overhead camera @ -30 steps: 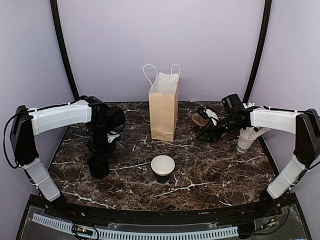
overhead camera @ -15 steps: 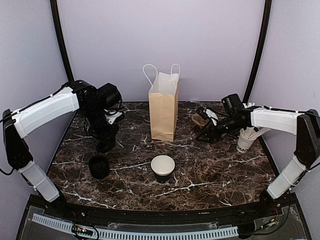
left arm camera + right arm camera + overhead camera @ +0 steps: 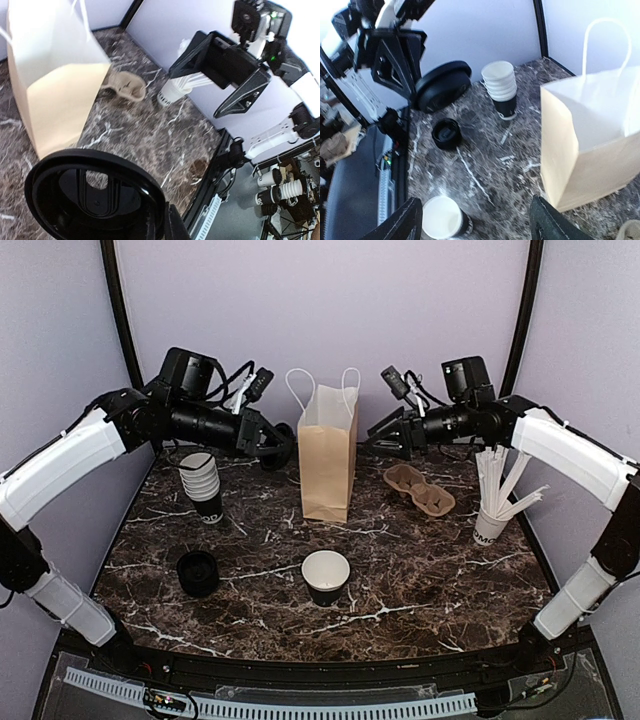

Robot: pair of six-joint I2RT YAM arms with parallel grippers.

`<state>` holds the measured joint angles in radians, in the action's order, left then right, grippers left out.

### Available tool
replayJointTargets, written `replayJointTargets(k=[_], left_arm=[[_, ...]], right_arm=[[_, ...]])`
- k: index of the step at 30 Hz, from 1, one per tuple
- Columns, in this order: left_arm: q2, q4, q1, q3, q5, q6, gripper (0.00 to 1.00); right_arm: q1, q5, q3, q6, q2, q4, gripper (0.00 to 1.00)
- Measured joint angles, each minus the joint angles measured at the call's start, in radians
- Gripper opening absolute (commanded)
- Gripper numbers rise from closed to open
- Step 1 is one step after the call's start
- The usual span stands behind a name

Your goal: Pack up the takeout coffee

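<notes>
Clamped in the left tool [image 3: 270, 443], raised left of the one brown bag [image 3: 328, 460]: one black lid [image 3: 95, 200]. Spread apart, right of the bag: the right tool [image 3: 379, 437]. Lidless on the table [image 3: 430, 585] before the bag: one takeout coffee cup [image 3: 325, 576]. Also one cup stack [image 3: 202, 486], one stirrer cup [image 3: 490, 526].

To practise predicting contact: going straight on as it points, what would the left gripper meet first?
Probably the brown paper bag, touched first by the black lid the left gripper holds; depth unclear.
</notes>
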<state>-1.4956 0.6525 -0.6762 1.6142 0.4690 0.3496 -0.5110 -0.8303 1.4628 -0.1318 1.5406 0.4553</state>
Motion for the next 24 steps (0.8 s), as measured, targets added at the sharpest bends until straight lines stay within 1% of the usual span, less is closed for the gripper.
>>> replayJointTargets(k=[2, 5, 8, 10, 15, 16, 17, 18, 24], left_arm=[[0.058, -0.181, 0.000, -0.094, 0.046, 0.052, 0.08], [0.133, -0.443, 0.000, -0.240, 0.097, 0.127, 0.08], [0.151, -0.646, 0.000, -0.312, 0.135, 0.185, 0.08], [0.151, -0.744, 0.000, -0.340, 0.157, 0.214, 0.08], [0.151, -0.904, 0.000, -0.374, 0.212, 0.274, 0.08], [0.151, -0.923, 0.000, -0.375, 0.221, 0.282, 0.08], [0.151, -0.944, 0.000, -0.377, 0.230, 0.290, 0.08], [0.151, -0.963, 0.000, -0.380, 0.238, 0.298, 0.08], [0.153, -1.021, 0.000, -0.404, 0.269, 0.330, 0.08]], right_arm=[[-0.017, -0.034, 0.045, 0.078, 0.008, -0.027, 0.80], [-0.041, -0.072, 0.097, 0.224, 0.036, -0.107, 0.82], [-0.060, -0.093, 0.119, 0.340, 0.073, -0.176, 0.83], [-0.072, -0.097, 0.123, 0.386, 0.095, -0.199, 0.84], [-0.114, -0.127, 0.135, 0.498, 0.148, -0.261, 0.86], [-0.121, -0.137, 0.136, 0.518, 0.157, -0.278, 0.88], [-0.127, -0.148, 0.139, 0.539, 0.164, -0.294, 0.93], [-0.132, -0.159, 0.142, 0.558, 0.169, -0.307, 0.96], [-0.148, -0.246, 0.154, 0.671, 0.180, -0.451, 0.96]])
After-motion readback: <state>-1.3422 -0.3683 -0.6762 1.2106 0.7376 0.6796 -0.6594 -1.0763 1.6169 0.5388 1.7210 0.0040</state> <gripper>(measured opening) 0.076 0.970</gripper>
